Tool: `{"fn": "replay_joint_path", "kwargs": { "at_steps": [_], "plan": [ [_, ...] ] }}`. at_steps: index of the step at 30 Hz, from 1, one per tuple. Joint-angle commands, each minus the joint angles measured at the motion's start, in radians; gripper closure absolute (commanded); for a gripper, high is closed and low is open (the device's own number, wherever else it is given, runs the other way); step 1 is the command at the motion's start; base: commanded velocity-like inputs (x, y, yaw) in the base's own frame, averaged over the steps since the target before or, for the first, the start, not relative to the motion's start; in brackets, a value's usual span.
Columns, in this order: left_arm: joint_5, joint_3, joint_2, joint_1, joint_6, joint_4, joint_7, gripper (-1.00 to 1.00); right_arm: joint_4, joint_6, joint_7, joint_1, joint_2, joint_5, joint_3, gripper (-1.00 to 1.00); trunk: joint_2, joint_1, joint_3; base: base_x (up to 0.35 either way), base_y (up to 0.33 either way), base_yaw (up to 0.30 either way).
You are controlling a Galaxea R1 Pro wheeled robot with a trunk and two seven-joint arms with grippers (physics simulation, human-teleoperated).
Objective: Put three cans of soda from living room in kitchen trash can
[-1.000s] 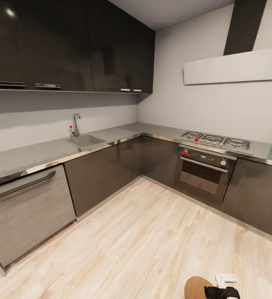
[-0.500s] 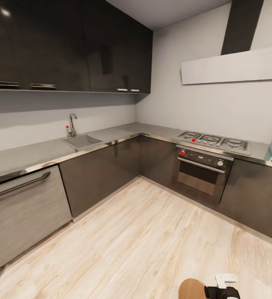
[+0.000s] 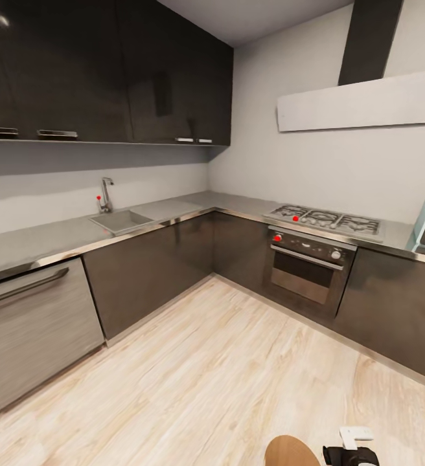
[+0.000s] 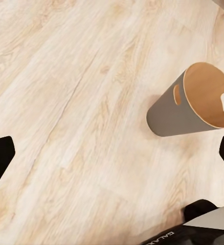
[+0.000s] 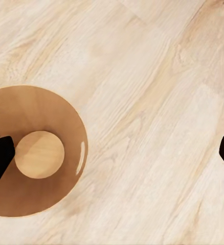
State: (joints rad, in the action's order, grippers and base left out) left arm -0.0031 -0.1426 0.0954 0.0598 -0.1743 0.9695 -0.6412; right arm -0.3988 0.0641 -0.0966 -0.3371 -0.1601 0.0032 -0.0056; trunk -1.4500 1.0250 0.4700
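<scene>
Right wrist view has us looking straight down our wide-spread, empty right gripper (image 5: pixel 112 153) into the upright tash can (image 5: pixel 66 199), its long axis vertical, mouth up.

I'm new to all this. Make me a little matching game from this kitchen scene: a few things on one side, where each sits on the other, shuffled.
Things:
1. trash can
2. sink
3. oven
4. dishwasher

Places:
a. under the gas hob
b. set into the counter beside the tap
c. standing on the wood floor, nothing inside it
d. below the counter, at the head view's left edge

Pairs: 1-c, 2-b, 3-a, 4-d
</scene>
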Motion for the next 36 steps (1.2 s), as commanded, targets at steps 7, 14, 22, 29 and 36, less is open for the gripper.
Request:
{"fn": "replay_joint_path", "kwargs": {
  "at_steps": [7, 14, 22, 29, 36],
  "plan": [
    [0.0, 0.0, 0.0, 0.0, 0.0, 0.001, -0.001, -1.0, 0.0, -0.001, 0.001, 0.0, -0.001, -0.001, 0.001, -1.0, 0.0, 0.0, 0.0, 0.0, -0.074, 0.0],
    [0.0, 0.0, 0.0, 0.0, 0.0, 0.001, -0.001, -1.0, 0.0, -0.001, 0.003, 0.001, -0.001, -0.002, 0.001, -1.0, 0.0, 0.0, 0.0, 0.0, -0.012, 0.0],
    [0.0, 0.0, 0.0, 0.0, 0.0, 0.002, -0.001, -1.0, 0.0, -0.001, 0.006, 0.001, -0.001, -0.002, 0.001, -1.0, 0.0, 0.0, 0.006, 0.0, -0.001, 0.0],
    [0.0, 0.0, 0.0, 0.0, 0.0, 0.002, -0.001, -1.0, 0.0, -0.001, 0.006, 0.001, -0.001, -0.002, 0.001, -1.0, 0.0, 0.0, 0.016, 0.0, 0.0, 0.0],
    [0.0, 0.0, 0.0, 0.0, 0.0, 0.002, -0.001, -1.0, 0.0, -0.001, 0.006, 0.001, -0.001, -0.002, 0.001, -1.0, 0.0, 0.0, 0.028, 0.0, 0.0, 0.0]
  ]
}}
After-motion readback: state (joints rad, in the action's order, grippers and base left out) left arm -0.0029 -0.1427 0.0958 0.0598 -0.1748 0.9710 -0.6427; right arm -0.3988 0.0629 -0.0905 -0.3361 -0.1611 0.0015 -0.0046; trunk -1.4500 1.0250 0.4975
